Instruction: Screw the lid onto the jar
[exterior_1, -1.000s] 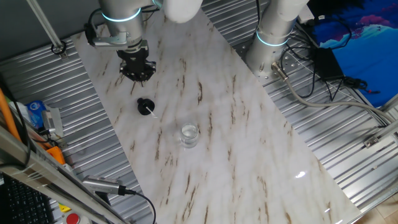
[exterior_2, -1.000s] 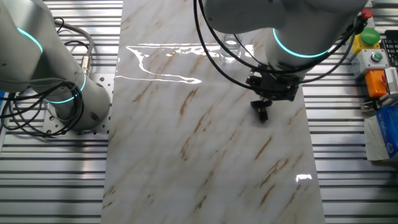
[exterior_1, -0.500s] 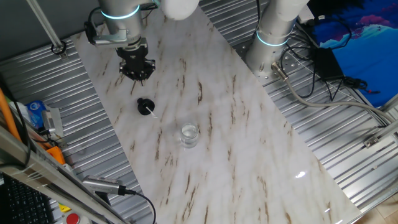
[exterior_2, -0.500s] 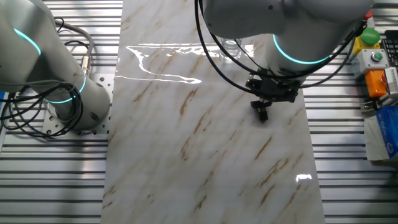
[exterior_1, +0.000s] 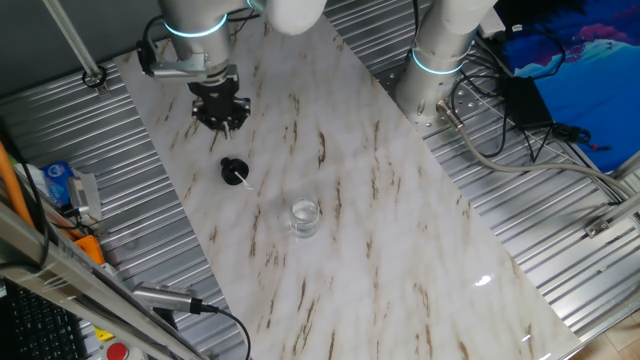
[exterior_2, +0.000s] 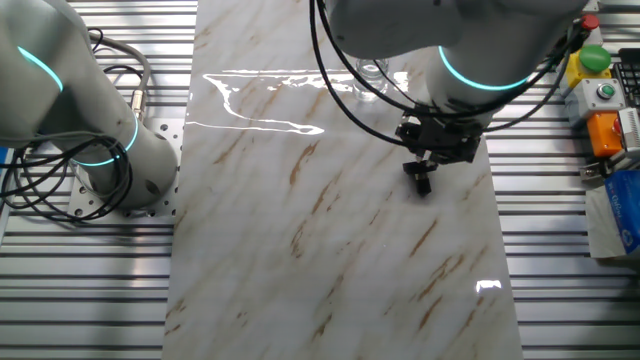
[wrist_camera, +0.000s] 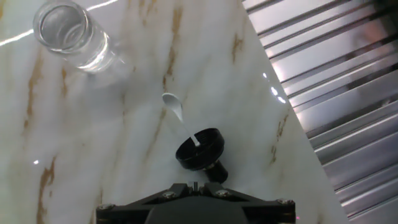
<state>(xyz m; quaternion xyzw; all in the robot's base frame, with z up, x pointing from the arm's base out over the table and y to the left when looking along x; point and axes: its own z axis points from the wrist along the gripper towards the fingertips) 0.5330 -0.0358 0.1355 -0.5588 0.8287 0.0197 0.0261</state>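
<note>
In one fixed view the hand (exterior_1: 221, 118) hangs above the marbled surface (exterior_1: 380, 200), holding nothing; its opening cannot be told. The lid (exterior_1: 234, 171) lies at its 6 o'clock, the jar (exterior_1: 305, 217) at the lid's 4 o'clock, well apart

The other fixed view shows the lid (exterior_2: 421, 182) below the hand (exterior_2: 437, 150)

In the hand view the lid (wrist_camera: 200, 150) lies with a white spoon (wrist_camera: 176, 113) on it, the jar (wrist_camera: 70, 34) at 10 o'clock

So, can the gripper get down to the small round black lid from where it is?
Probably yes. The small round black lid lies alone on the marble table, apart from the clear glass jar; nothing stands between it and the gripper above.
</note>
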